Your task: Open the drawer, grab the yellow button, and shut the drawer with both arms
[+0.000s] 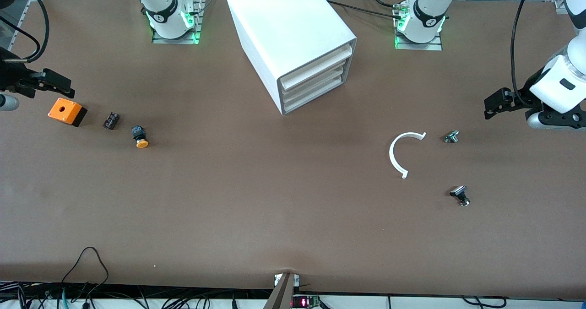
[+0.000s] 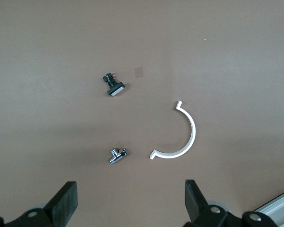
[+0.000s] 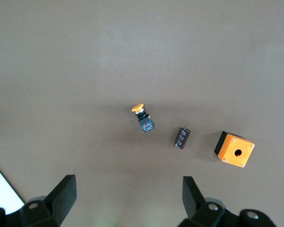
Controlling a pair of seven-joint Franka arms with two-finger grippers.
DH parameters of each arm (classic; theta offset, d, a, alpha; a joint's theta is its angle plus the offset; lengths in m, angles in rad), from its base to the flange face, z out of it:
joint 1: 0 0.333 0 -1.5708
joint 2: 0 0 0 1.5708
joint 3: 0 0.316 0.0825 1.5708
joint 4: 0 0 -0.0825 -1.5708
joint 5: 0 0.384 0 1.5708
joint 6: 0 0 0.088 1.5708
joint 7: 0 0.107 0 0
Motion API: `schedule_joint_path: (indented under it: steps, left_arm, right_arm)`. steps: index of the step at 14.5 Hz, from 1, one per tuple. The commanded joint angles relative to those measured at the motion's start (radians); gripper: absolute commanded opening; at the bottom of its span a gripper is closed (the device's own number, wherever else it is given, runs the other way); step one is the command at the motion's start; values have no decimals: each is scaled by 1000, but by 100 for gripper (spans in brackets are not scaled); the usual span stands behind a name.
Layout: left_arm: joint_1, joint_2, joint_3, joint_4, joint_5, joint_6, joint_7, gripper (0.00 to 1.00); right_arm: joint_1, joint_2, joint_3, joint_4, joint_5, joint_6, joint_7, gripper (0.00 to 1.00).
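Observation:
The white cabinet (image 1: 284,29) stands between the two arm bases. Its uppermost drawer (image 1: 318,66) sits shut, flush with the two below it. The button (image 1: 141,137), with a yellow cap on a black body, lies on its side on the table toward the right arm's end; it also shows in the right wrist view (image 3: 143,118). My right gripper (image 1: 62,85) (image 3: 129,196) is open and empty over the table beside the orange box. My left gripper (image 1: 491,107) (image 2: 131,201) is open and empty over bare table at the left arm's end.
An orange box with a hole (image 1: 66,111) (image 3: 234,149) and a small black part (image 1: 111,120) (image 3: 181,138) lie beside the button. A white C-shaped piece (image 1: 403,153) (image 2: 187,137), a silver part (image 1: 452,137) (image 2: 117,155) and a black-and-silver part (image 1: 460,195) (image 2: 114,86) lie toward the left arm's end.

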Motion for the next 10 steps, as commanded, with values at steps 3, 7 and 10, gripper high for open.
schedule_joint_path:
  steps: [3, 7, 10]
  left_arm:
    - [1, 12, -3, 31, 8, -26, 15, 100]
    - [0, 12, -3, 31, 8, -25, 15, 100]
    - [0, 12, -3, 31, 8, -25, 15, 100]
  right_arm:
    - [-4, -22, 8, -7, 3, -13, -3, 99]
    - [-4, -22, 5, -2, 2, -10, 35, 99]
    - [-4, -11, 0, 7, 5, -11, 31, 99]
